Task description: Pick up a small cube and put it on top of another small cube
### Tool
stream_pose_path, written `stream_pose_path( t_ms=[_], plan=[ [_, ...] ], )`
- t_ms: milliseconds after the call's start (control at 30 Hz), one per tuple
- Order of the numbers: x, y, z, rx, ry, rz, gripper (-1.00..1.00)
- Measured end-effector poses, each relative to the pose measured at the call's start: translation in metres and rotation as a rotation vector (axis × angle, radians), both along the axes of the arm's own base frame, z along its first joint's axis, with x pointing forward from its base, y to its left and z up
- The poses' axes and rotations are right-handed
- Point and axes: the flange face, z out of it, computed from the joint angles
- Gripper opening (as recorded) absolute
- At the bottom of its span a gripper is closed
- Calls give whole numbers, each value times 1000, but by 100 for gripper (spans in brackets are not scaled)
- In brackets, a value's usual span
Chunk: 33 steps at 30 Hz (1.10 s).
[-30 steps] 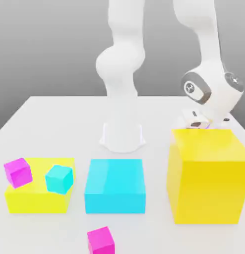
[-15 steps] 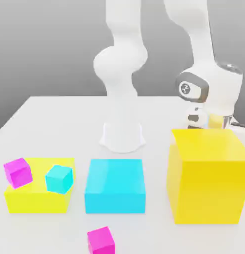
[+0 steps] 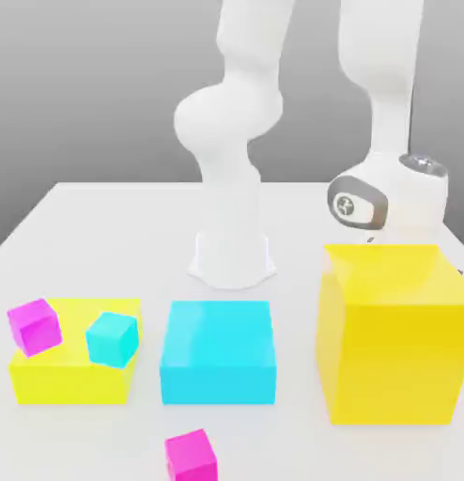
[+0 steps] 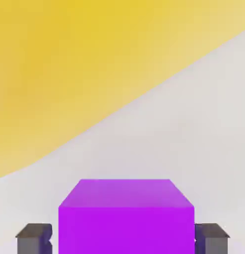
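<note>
Purple small cube [image 4: 126, 218] sits right between the two dark fingertips [image 4: 34, 237] in the hand view, one at each side face, so the gripper [image 4: 122, 238] looks clamped on it. It's on the pale table [image 4: 194, 129], close to the wall of the big yellow block [image 4: 70, 64]. From outside, the arm's wrist [image 3: 391, 197] drops behind that tall yellow block [image 3: 391, 333] on the exterior view's right. Elsewhere: a big cyan block [image 3: 218, 351] in the middle, and a low yellow slab [image 3: 71, 376] on the exterior view's left carrying a magenta cube [image 3: 34, 327] and a small cyan cube [image 3: 112, 338]. Another magenta cube [image 3: 191, 456] sits near the front edge.
</note>
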Motion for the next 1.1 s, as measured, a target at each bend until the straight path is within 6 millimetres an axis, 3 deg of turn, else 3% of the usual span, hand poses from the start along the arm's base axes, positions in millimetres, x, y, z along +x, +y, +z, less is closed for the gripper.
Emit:
stream_pose_path(
  t_ms=[100,433,500,733,833,967,1033,1100],
  plan=[
    [0,0,0,1,0,0,-100],
    [1,0,59,2,0,-2,-100],
    [0,19,67,17,-9,92,-100],
    [7,120,104,130,-84,591,-100],
    [37,135,122,146,-131,716,-100],
    [95,131,147,126,-195,822,-100],
    [126,123,160,106,-227,869,-100],
    [170,86,168,57,-238,841,-100]
  ],
)
